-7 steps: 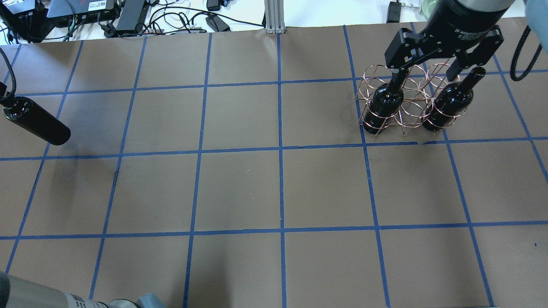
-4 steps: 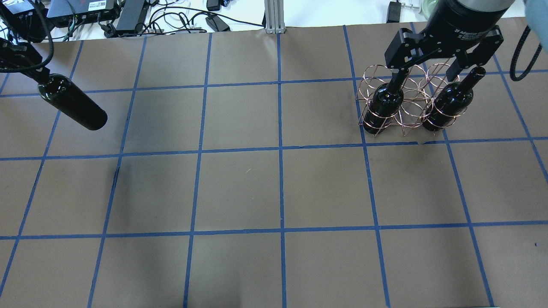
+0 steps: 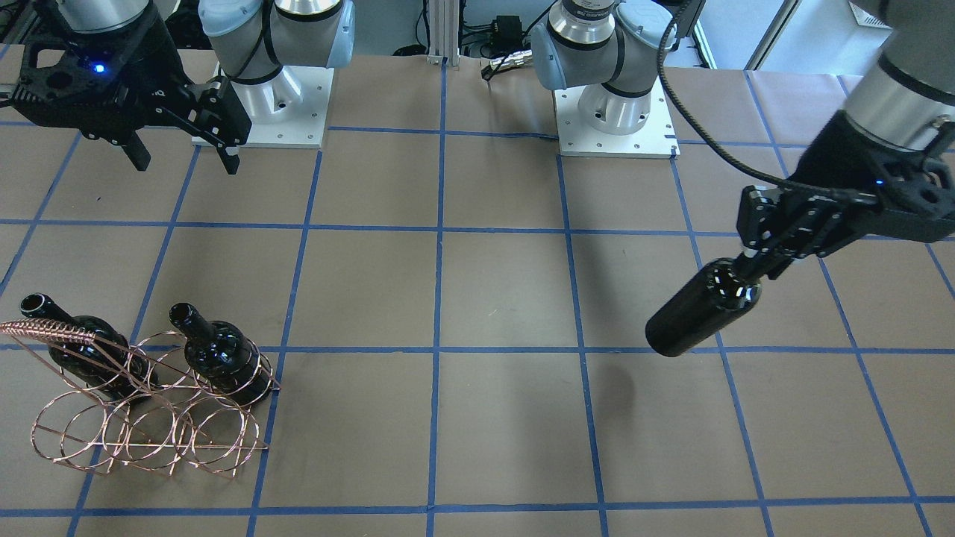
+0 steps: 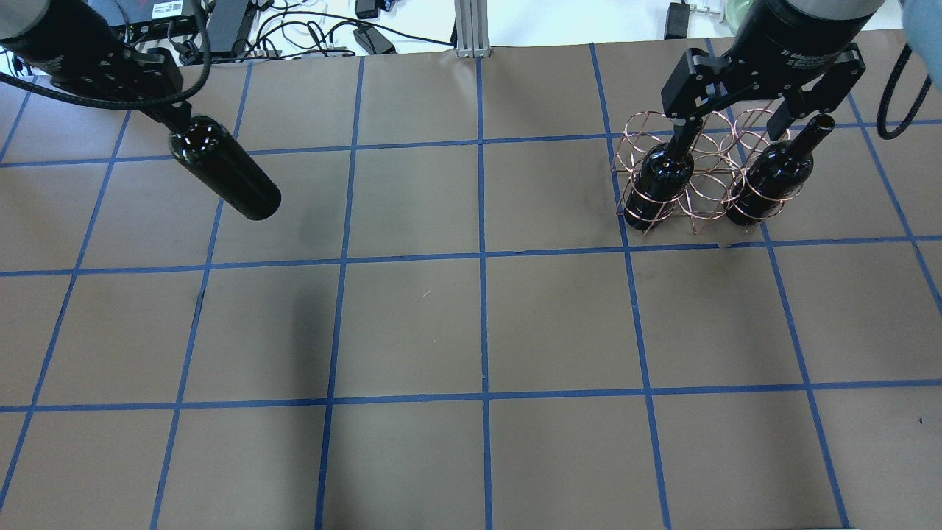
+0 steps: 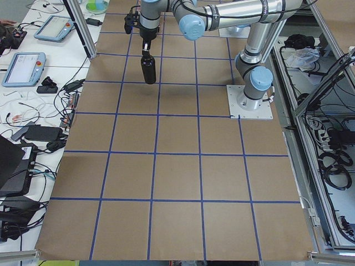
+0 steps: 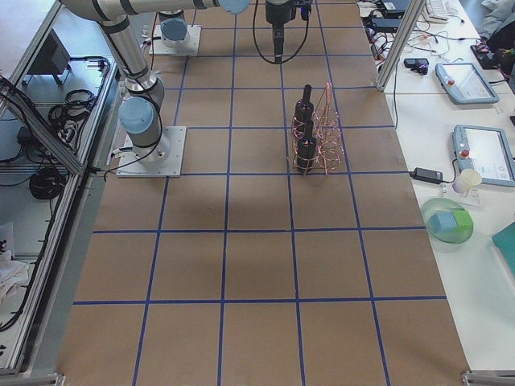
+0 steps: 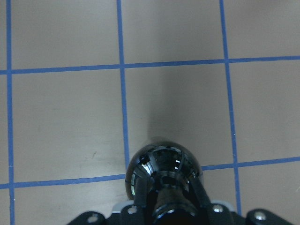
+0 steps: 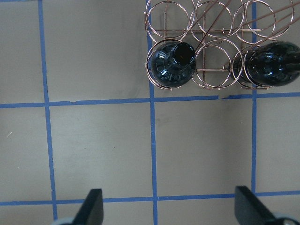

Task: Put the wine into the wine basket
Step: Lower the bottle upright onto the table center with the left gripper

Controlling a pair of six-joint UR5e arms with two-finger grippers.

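My left gripper (image 4: pixel 173 121) is shut on the neck of a near-black wine bottle (image 4: pixel 224 169), which hangs above the table's left side. The bottle also shows in the front view (image 3: pixel 701 309) and the left wrist view (image 7: pixel 164 168). The copper wire wine basket (image 4: pixel 705 184) stands at the far right and holds two more bottles, one (image 4: pixel 662 177) in each outer ring (image 4: pixel 773 177), with the ring between them empty. My right gripper (image 4: pixel 736 125) is open and empty, high up on my side of the basket (image 8: pixel 211 70).
The table is brown paper with a blue tape grid (image 4: pixel 482 258). Cables and power bricks (image 4: pixel 294 29) lie beyond its far edge. The two arm bases (image 3: pixel 268 97) stand at the robot's side of the table.
My left gripper has carried its bottle to the right, from the table's left edge inward. The right gripper, the basket and its two bottles have not moved.
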